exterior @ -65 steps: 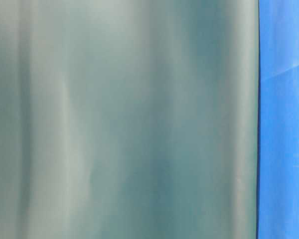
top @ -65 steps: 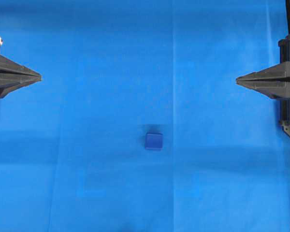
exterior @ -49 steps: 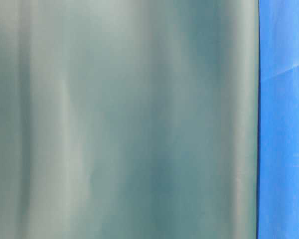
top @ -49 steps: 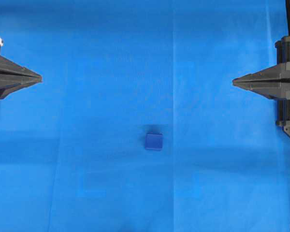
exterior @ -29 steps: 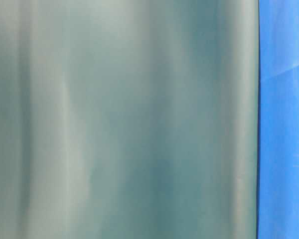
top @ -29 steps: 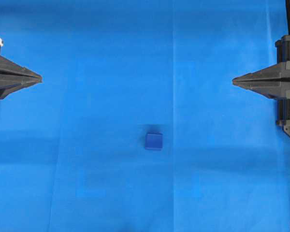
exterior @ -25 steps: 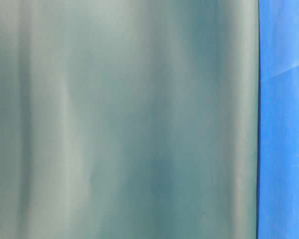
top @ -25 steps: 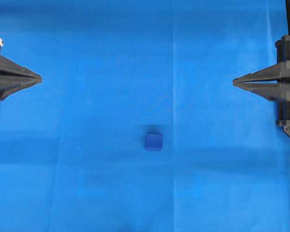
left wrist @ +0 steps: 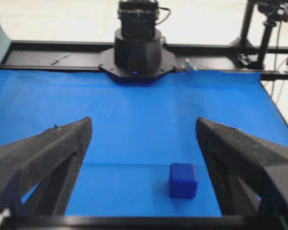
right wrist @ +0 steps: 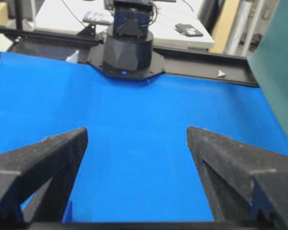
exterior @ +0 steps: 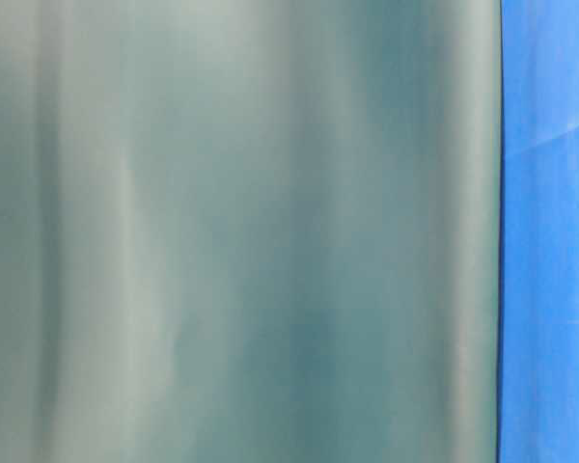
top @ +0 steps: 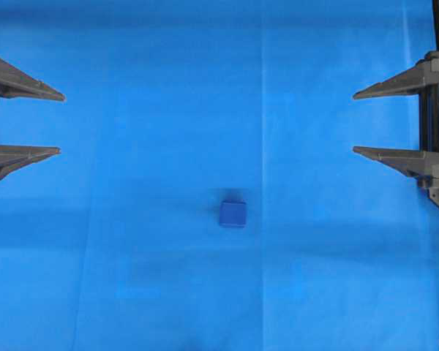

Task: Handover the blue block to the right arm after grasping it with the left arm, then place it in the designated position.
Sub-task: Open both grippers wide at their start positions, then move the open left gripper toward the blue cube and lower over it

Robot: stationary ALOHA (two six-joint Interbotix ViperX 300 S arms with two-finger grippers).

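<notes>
Left arm's gripper (top: 60,123) has just sprung wide, jaws fully spread and empty, well left of the blue block (top: 233,213). The block sits alone mid-cloth (top: 168,292), untouched. Over on the far side, the right arm's gripper (top: 355,122) has snapped apart too. Both look ready; the grasp hasn't begun.

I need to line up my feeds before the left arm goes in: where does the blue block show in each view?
Overhead: blue block lies alone on the blue cloth, just below centre, between the two open pincers.
Table-level: not in it; a grey-green surface fills most of the frame.
Left wrist: low, right of centre, between the fingers.
Right wrist: only a dark-blue sliver at the bottom edge, left, probably the block.
Shared landmark: the blue cloth.
</notes>
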